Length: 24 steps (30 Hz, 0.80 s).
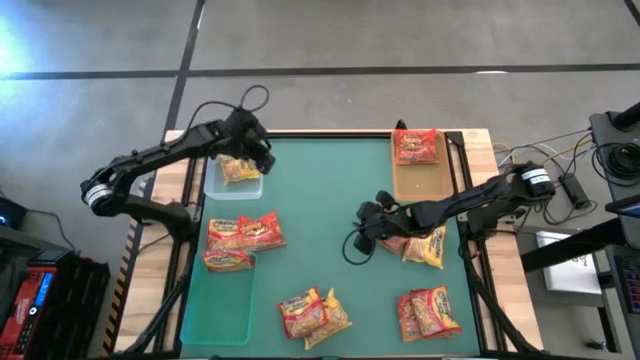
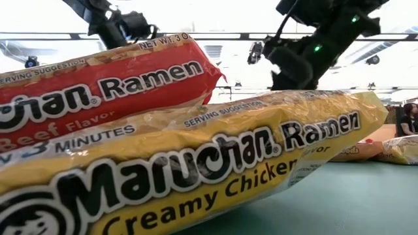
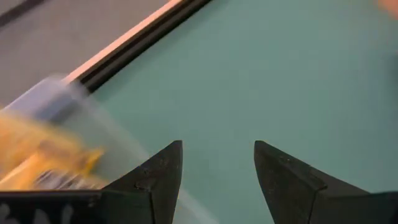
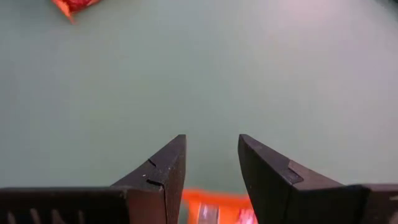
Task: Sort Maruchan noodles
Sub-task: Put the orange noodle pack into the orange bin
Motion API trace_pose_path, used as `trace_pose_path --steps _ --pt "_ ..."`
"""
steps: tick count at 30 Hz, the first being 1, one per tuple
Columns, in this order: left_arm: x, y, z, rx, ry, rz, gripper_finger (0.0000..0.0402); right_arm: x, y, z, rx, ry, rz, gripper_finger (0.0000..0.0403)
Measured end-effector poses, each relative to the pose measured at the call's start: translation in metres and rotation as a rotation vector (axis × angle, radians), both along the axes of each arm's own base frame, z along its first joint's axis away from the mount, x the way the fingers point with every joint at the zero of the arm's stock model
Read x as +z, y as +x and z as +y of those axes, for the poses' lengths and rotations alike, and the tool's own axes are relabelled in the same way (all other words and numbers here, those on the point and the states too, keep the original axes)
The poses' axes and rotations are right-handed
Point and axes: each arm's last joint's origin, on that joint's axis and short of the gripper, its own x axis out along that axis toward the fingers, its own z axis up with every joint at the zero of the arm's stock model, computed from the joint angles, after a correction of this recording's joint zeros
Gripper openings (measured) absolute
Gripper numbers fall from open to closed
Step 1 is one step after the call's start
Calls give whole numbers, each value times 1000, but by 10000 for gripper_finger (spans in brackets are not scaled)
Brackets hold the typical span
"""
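Observation:
Several Maruchan packets lie on the green mat. In the high view one yellow packet (image 1: 238, 170) rests in a clear tray (image 1: 212, 185) and a red one (image 1: 417, 147) in a tan tray (image 1: 420, 180). Three packets (image 1: 245, 232) lie at the far end of a green tray (image 1: 215, 300). My left gripper (image 1: 262, 158) (image 3: 217, 168) is open beside the clear tray and its yellow packet (image 3: 37, 155). My right gripper (image 1: 365, 228) (image 4: 211, 162) is open over the mat, with an orange packet (image 4: 214, 208) showing below its fingers.
Loose packets (image 1: 428, 247) lie at mid-near (image 1: 313, 312), near right (image 1: 428, 312) and under the right arm. The low view is filled by a red beef packet (image 2: 104, 85) lying on a yellow creamy chicken packet (image 2: 196, 163). Bare mat spans the table's middle.

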Motion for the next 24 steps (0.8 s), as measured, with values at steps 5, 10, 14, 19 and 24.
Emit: trace_pose_path --steps 5,10,14,19,24 --pt "5 33 -35 -179 52 -87 181 5 -19 0 -51 146 97 137" --pt "3 54 -72 -327 76 -102 181 7 -38 0 -117 245 215 137" --pt "-5 67 -95 -379 106 -87 181 8 -49 2 -151 270 282 137" --pt "-16 83 -113 -412 89 -97 181 3 -52 4 -155 309 356 137" --pt "-31 100 -123 -446 84 -111 181 -10 -47 6 -142 291 407 137"
